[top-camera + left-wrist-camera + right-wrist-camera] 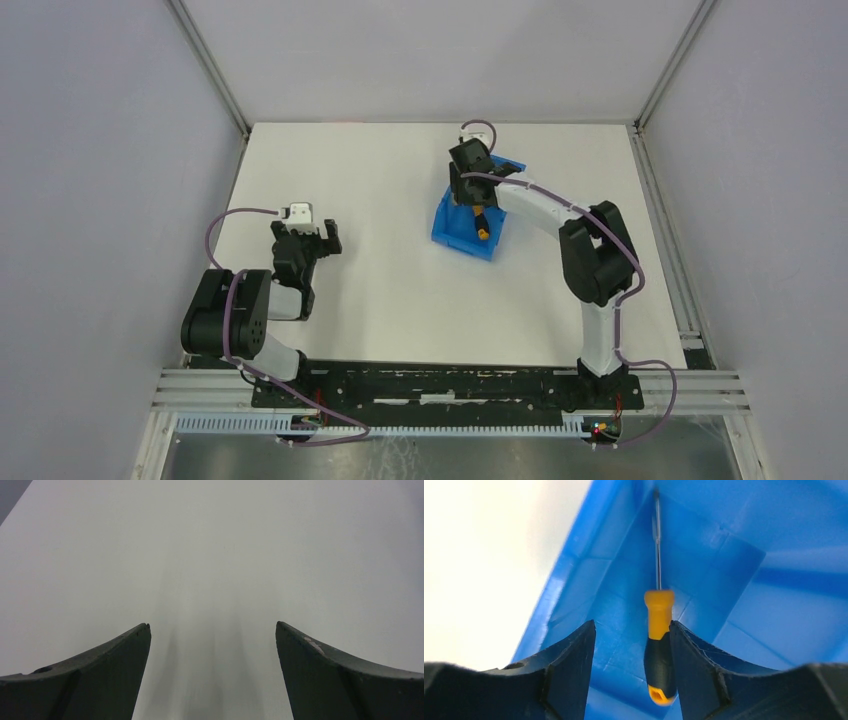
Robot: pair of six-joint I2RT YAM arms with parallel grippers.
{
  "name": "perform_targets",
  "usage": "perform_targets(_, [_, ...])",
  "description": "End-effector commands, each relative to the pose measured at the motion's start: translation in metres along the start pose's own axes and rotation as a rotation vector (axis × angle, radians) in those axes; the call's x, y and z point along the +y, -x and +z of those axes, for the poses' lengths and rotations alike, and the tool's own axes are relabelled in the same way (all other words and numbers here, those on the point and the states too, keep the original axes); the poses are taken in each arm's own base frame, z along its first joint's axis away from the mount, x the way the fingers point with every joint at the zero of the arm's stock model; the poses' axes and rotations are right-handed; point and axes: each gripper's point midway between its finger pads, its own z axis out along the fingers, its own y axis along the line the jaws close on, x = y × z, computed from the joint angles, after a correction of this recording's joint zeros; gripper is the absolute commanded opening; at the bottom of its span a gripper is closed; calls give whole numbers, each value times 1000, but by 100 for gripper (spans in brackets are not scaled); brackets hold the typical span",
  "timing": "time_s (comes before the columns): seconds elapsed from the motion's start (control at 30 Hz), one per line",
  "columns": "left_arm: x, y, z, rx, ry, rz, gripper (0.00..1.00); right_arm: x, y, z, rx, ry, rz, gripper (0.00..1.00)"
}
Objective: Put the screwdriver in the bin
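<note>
The blue bin (452, 232) stands right of the table's middle, toward the back. My right gripper (470, 196) hangs over it, reaching down inside. In the right wrist view my right gripper (631, 622) is open. The screwdriver (659, 625), with an orange-yellow and black handle, is between the jaws. It lies against the right finger, with a wide gap to the left finger, and its thin shaft points away into the bin's (744, 595) far corner. From above, the screwdriver (481, 229) shows inside the bin. My left gripper (312, 238) is open and empty, far to the left.
Bare white tabletop (210, 555) lies under my left gripper (212, 625). Grey enclosure walls with metal posts (210, 65) ring the table. The right arm's elbow (598, 250) stands right of the bin.
</note>
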Motion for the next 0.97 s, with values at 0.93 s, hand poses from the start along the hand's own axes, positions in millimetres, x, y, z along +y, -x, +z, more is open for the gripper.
perform_targets(0.93, [0,15,4,-55,-1,-19,100,-201,-120,-153,-576,-341,64,98])
